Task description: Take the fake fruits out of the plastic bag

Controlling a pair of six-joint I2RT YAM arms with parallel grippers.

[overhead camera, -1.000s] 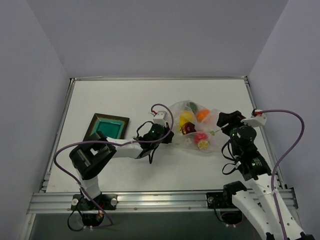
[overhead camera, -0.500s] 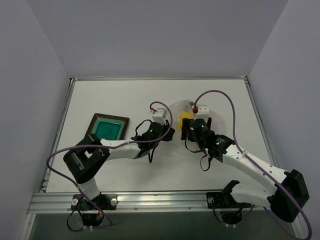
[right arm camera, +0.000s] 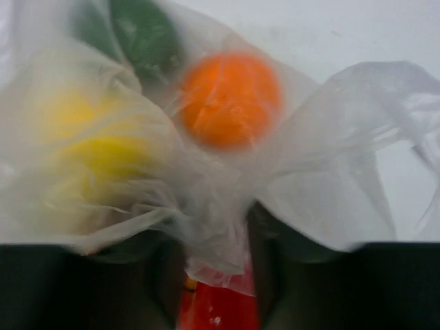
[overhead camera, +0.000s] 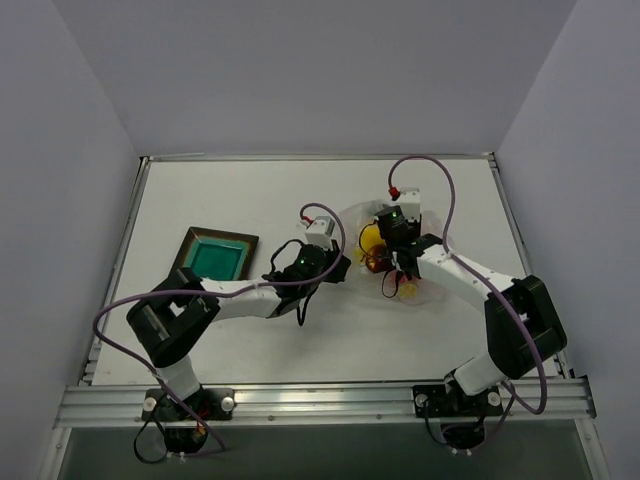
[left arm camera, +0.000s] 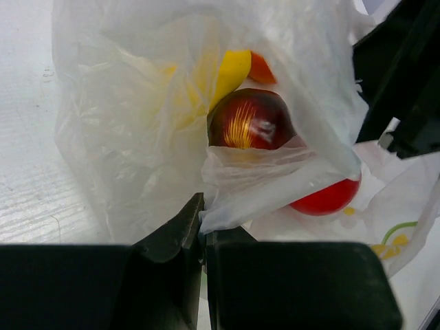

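Note:
The plastic bag [overhead camera: 355, 222] lies on the table right of centre, with the fake fruits inside. My left gripper [overhead camera: 335, 265] is shut on the bag's left edge [left arm camera: 227, 206]. In the left wrist view a dark red-brown ball [left arm camera: 251, 120] sits in the bag's mouth, with a yellow fruit [left arm camera: 230, 69] behind it and a red ball [left arm camera: 326, 199] lower right. My right gripper [overhead camera: 392, 268] reaches to the bag from the right side. Its jaws [right arm camera: 216, 227] are closing on the bag above a red fruit [right arm camera: 220, 306], with film draped over the fingers. Orange [right arm camera: 230, 100], yellow [right arm camera: 89, 151] and green [right arm camera: 144, 34] fruits show through the film.
A dark square tray [overhead camera: 190, 245] with a teal centre sits left of the bag, beside my left forearm. The white table ends at a metal rail near the arm bases, and grey walls close in on three sides.
My right arm swung from the bag's right side across it, and its gripper now sits above the fruits, at the bag's film. The left gripper stayed shut on the bag's edge.

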